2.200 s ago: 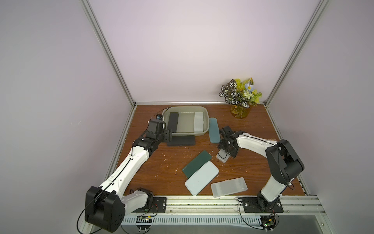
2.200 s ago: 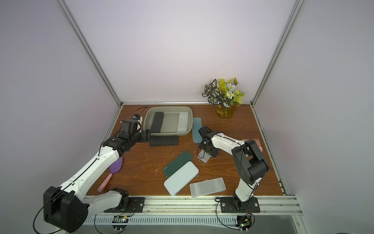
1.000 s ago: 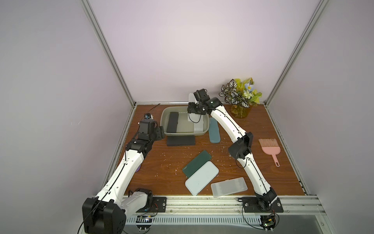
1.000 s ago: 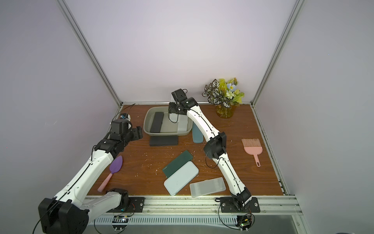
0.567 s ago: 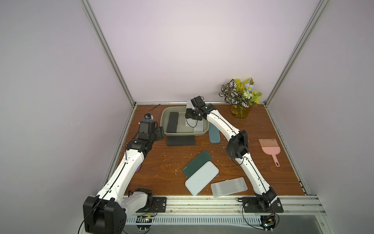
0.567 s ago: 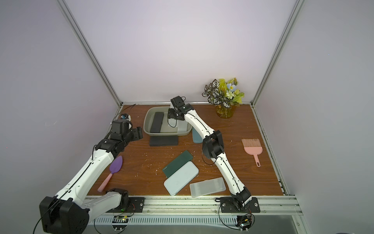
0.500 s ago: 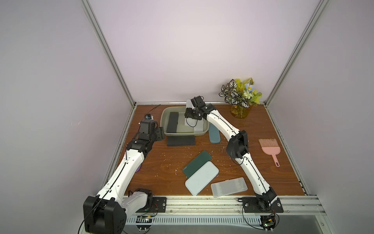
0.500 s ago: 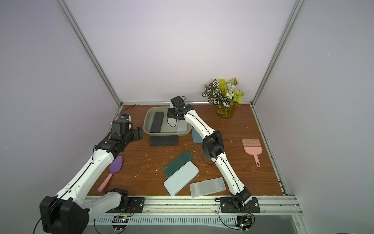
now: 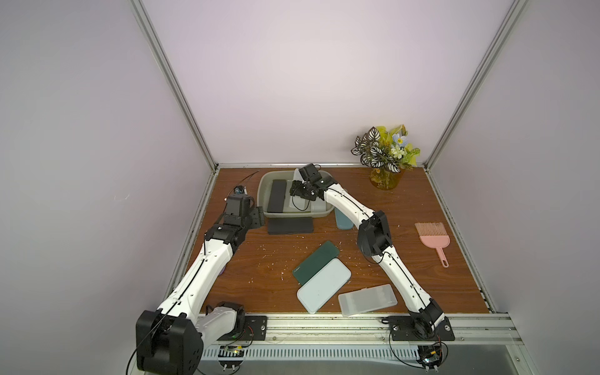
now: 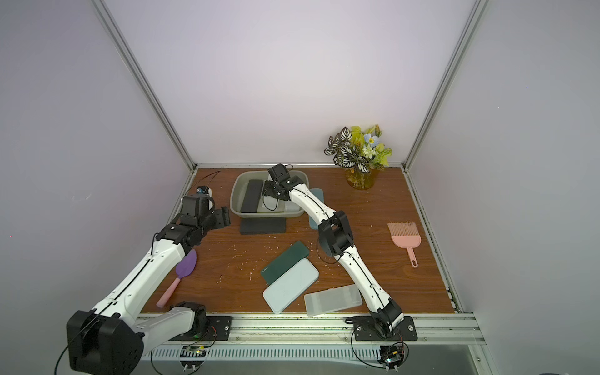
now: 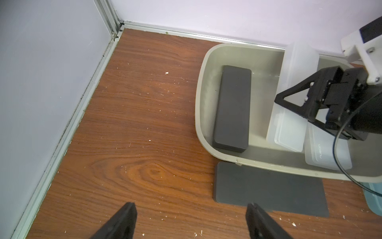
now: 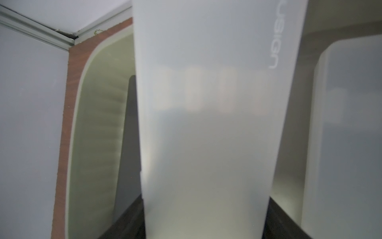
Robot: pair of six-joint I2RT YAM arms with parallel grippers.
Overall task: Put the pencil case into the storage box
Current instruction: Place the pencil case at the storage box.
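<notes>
My right gripper (image 9: 300,192) clamps the frosted translucent plastic pencil case (image 11: 296,68), tilted into the shallow grey-green plastic storage box (image 11: 198,99); I would lay it flat beside the black rectangular case (image 11: 232,109) before releasing; left gripper (image 11: 190,207) wide, empty.

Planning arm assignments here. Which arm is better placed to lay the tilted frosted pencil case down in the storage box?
Right. The right gripper holds the frosted pencil case tilted over the storage box, beside the black case. The left gripper is open over the table, outside the box.
</notes>
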